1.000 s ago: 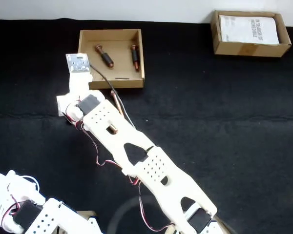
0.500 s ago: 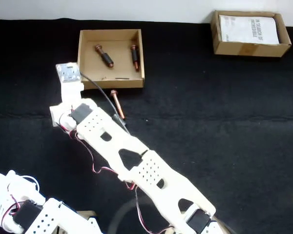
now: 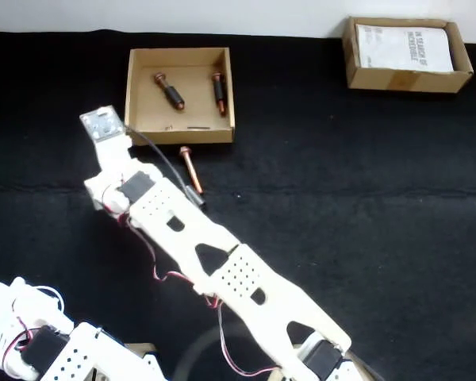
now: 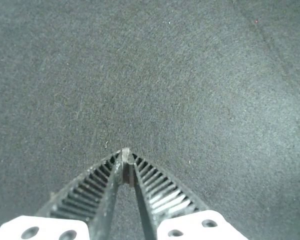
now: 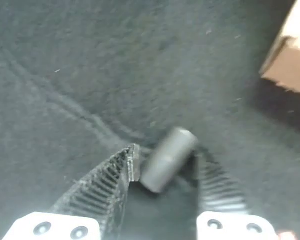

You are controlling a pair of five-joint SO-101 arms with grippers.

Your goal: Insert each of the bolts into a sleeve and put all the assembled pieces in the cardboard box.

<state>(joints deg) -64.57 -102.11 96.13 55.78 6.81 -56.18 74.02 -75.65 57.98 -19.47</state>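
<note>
In the right wrist view a grey sleeve lies tilted on the black cloth between the fingers of my right gripper, which is open around it. In the high view the right arm stretches to a spot just in front of the cardboard box; a corner of that box also shows in the right wrist view. Two assembled pieces lie in the box. A loose copper bolt lies on the cloth in front of it. My left gripper is shut with nothing in it, over bare cloth.
A second cardboard box with a printed sheet in it stands at the back right. The left arm's wrist sits at the near left corner. Red and black cables run along the right arm.
The right arm's wrist has swung to the left, away from the box's front wall, uncovering the loose bolt. The left arm has not moved.
</note>
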